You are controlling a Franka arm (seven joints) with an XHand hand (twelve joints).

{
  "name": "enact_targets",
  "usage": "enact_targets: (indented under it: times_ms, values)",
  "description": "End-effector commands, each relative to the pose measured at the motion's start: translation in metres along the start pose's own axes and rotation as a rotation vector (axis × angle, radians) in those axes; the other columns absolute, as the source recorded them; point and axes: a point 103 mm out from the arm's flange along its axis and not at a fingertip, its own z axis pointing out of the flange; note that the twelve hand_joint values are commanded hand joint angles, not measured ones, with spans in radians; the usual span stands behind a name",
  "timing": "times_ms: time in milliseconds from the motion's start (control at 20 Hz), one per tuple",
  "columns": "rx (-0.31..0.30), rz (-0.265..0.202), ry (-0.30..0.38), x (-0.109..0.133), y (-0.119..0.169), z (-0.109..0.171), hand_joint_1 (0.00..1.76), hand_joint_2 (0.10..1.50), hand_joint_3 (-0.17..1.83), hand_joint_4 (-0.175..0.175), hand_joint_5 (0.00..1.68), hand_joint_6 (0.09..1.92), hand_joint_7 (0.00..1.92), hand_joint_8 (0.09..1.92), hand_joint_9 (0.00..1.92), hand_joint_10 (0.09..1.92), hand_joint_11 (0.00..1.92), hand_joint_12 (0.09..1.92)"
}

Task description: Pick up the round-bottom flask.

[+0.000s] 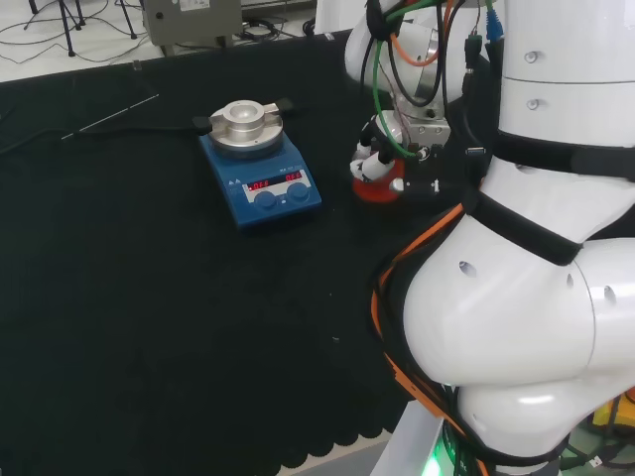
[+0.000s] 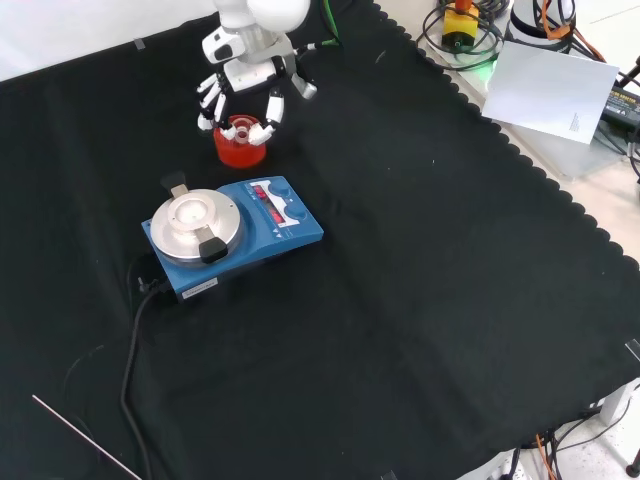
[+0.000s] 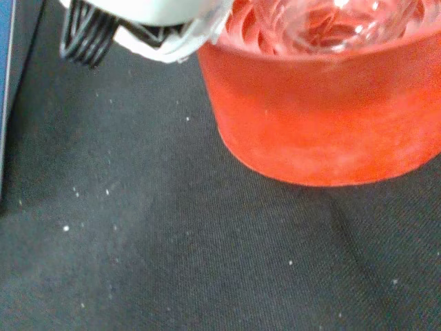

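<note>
I have the black and white hand [image 2: 243, 75] poised over the clear glass round-bottom flask [image 3: 331, 24] in its red ribbed ring stand [image 2: 241, 146], fingers [image 2: 272, 108] closed in on the flask's neck; lifting comes next, I judge.

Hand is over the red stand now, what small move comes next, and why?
Probably lift the round-bottom flask up out of the red stand. In the front view the hand sits over the red stand with fingers closed in on the flask's neck, and the flask rests in the stand, so the lift should come next.
</note>
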Motion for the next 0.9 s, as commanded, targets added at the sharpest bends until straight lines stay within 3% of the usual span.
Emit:
enact_targets:
  times_ms: [50, 350, 900]
  values:
    - [-0.023, 0.006, 0.070, 0.000, -0.003, -0.015, 1.11, 0.63, 0.80, 0.166, 1.16, 0.93, 0.53, 0.54, 0.69, 0.52, 0.29, 1.28]
    - [-0.032, 0.025, 0.126, -0.004, -0.007, -0.027, 1.11, 0.63, 0.82, 0.136, 1.15, 0.97, 0.53, 0.53, 0.70, 0.50, 0.30, 1.28]
    - [-0.060, 0.031, 0.229, 0.005, -0.013, -0.065, 1.11, 0.63, 0.85, 0.112, 1.13, 1.01, 0.53, 0.53, 0.71, 0.50, 0.30, 1.28]
